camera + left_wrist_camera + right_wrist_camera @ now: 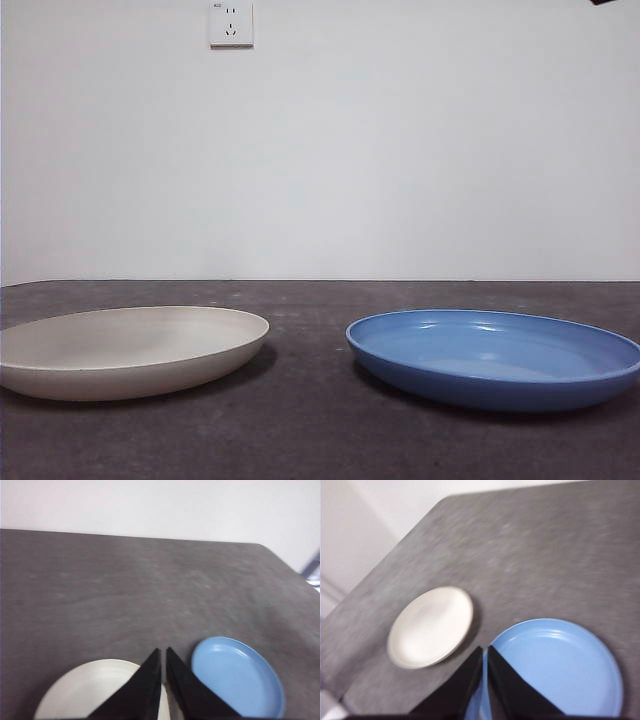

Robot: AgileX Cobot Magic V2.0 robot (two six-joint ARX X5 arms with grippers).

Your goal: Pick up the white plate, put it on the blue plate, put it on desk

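The white plate (125, 350) lies flat on the desk (320, 300) at the left. The blue plate (495, 357) lies flat at the right, a gap between them. My left gripper (163, 652) is shut and empty, held high above the white plate (85, 692), with the blue plate (240, 677) beside it. My right gripper (485, 651) is shut and empty, high above the blue plate's (555, 665) near rim, with the white plate (431, 626) off to the side. In the front view only a black tip (603, 2) shows at the top right corner.
A white wall with a socket (231, 23) stands behind the desk. The desk's far edge (150, 536) and its cut corner (420, 525) show in the wrist views.
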